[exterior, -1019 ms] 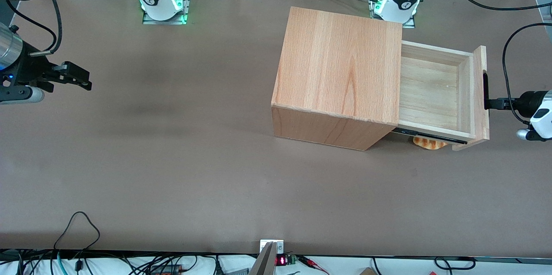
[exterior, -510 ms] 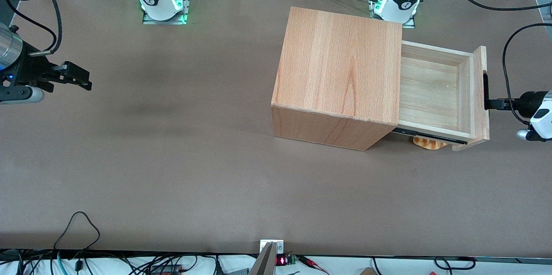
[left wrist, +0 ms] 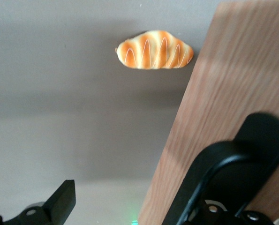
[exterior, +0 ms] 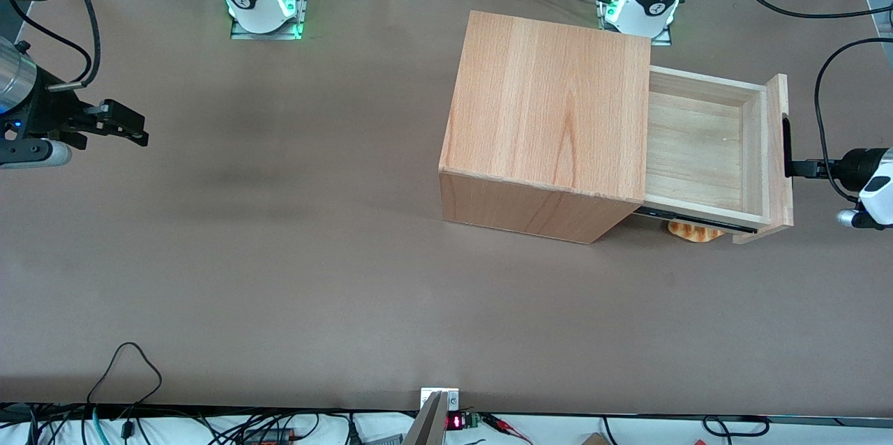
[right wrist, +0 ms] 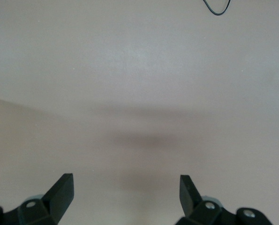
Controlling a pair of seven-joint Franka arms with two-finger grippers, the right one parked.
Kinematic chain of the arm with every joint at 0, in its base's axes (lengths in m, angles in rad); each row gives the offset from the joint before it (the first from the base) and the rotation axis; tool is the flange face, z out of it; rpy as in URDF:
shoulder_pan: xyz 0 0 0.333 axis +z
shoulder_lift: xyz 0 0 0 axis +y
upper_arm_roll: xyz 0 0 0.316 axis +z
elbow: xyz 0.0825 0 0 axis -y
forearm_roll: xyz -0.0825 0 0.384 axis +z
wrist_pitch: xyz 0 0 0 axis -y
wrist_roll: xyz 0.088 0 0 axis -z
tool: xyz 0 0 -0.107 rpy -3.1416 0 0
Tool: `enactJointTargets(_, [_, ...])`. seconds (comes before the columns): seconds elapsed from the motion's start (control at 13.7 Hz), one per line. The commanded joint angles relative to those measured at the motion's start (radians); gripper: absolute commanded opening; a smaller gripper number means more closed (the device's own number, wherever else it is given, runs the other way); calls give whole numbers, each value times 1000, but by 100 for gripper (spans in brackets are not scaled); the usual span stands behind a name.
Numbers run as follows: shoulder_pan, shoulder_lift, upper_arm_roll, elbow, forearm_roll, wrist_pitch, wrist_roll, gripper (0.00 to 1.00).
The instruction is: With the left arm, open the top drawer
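1. Your top drawer (exterior: 704, 152) stands pulled well out of the cabinet (exterior: 544, 131) (tray bare).
2. Your gripper (exterior: 792, 168) sits at its black handle (exterior: 785, 145), fingers spread.
3. Bread (left wrist: 154, 49) lies beneath.

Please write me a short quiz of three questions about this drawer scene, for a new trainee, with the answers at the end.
1. True or false: the top drawer is pulled out of the cabinet.
2. The gripper is at: A) the drawer's handle; B) the cabinet's top; C) the bare table.
3. What lies on the table under the drawer?

Key:
1. True; its inside looks empty.
2. A.
3. A bread roll.
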Motion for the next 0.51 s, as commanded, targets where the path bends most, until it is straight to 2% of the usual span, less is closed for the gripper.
enactJointTargets(0.0, [10,48,-8,80,32,33,50,100])
enactJointTargets(0.44, [5,47,-14,82,31,10,87,100])
